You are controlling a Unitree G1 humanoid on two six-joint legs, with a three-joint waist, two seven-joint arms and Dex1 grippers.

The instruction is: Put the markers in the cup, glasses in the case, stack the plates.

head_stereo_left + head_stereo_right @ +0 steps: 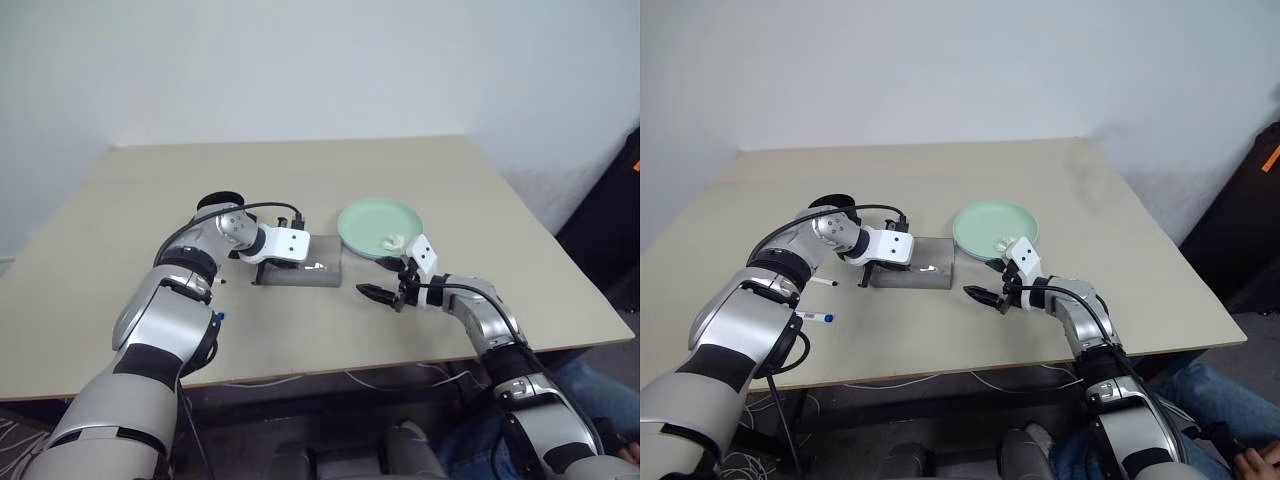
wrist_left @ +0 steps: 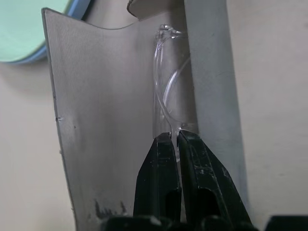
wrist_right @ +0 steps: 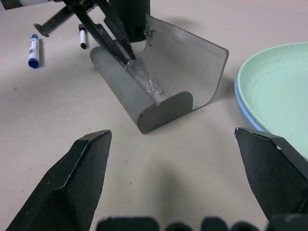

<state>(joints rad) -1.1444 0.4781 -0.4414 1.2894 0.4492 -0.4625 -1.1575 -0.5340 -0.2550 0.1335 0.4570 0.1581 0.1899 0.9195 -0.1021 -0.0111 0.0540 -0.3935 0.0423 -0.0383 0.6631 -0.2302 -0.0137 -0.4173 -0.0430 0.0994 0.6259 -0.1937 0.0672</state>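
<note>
**Glasses going into the case; markers not yet in the cup**

Your left hand (image 2: 173,144) is pinched shut on the clear frame of the glasses (image 2: 166,91), which lie along the trough of the open case (image 3: 159,91). The case sits mid-bench with its lid standing up, so that step looks nearly done: you would still need to let go and close the lid.

Your right hand (image 3: 173,159) hovers just beside the case with its fingers spread wide, holding nothing.

The plates look finished. The mint green plate (image 1: 375,225) rests on top of the light blue plate (image 3: 239,94), whose edge peeks out below it, just beside the case. A small white scrap (image 1: 393,241) lies on the green plate.

The markers are what's left. The blue-capped marker (image 1: 817,318) and the black-capped marker (image 1: 824,282) both lie on the bench (image 1: 400,170) near your left arm, apart from each other. The black cup (image 3: 131,19) stands just behind the case, close to both.
</note>
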